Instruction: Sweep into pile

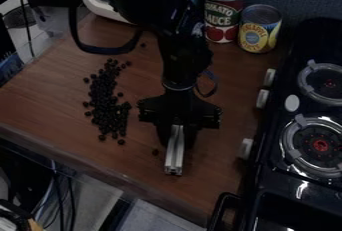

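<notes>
The hand [177, 137] hangs over the counter [224, 160], clenched on a pale metal bar [174, 156] that juts from between its fingers toward the near edge. Whether the bar touches the wood I cannot tell. Just beside the hand, on the picture's left, lie the small dark beads [107, 102], strewn in a long, uneven band, thickest in the middle with a few loose at its edges. One stray bead [155, 152] sits near the bar, between it and the band; another [143, 45] lies beyond, close to the arm. Farther behind the hand, toward the right, two cans [224, 12] stand upright side by side; the black stove [284, 140] is right of the hand.
</notes>
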Available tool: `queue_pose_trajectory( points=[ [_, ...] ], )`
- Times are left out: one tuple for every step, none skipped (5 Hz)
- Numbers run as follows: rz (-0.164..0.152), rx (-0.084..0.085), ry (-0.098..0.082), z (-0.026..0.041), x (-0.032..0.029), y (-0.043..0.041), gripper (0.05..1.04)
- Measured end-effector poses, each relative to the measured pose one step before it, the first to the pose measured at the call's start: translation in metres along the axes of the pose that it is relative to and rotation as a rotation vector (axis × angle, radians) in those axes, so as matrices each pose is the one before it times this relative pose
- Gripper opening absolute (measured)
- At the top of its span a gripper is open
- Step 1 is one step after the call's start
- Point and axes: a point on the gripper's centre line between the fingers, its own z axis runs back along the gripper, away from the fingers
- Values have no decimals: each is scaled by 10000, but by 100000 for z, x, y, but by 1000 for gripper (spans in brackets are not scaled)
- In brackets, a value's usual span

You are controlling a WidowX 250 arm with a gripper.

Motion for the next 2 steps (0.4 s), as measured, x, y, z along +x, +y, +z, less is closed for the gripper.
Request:
queue_pose_trajectory(
  points=[
    [-338, 264, -166, 14, 97, 1359, 388],
    [-56, 185, 6, -112, 513, 1765, 388]
  ],
)
